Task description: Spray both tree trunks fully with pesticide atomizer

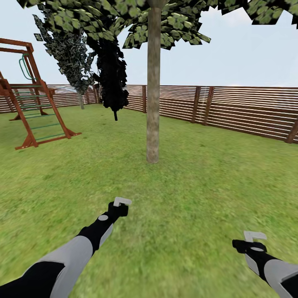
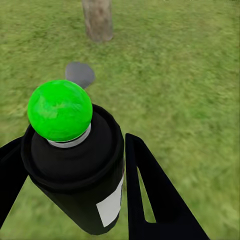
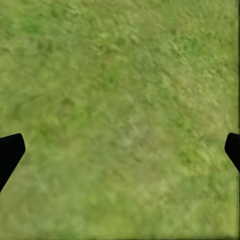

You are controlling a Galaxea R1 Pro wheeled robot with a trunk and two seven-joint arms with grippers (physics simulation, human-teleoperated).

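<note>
The pesticide atomizer (image 2: 75, 165), a black can with a bright green dot (image 2: 60, 110) on top, sits between the black fingers (image 2: 150, 195) of my left gripper (image 2: 75, 142), which is shut on it. In the head view that gripper (image 1: 121, 203) is held low over the grass, a few steps short of a tree trunk (image 1: 153, 103), a straight grey-brown column under a leafy canopy (image 1: 165, 20). The trunk's foot (image 2: 97, 20) also shows past the can. No pesticide shows on the bark. My right gripper (image 1: 254, 238) hangs open over bare lawn (image 3: 120, 100), nothing between its fingertips (image 3: 10, 152).
A wooden playset (image 1: 33, 103) stands at the back left. A dark narrow cypress-like column (image 1: 111, 78) and a grey-green tree (image 1: 72, 54) rise behind the trunk. A brown slat fence (image 1: 231, 107) rings the garden's lawn (image 1: 198, 178).
</note>
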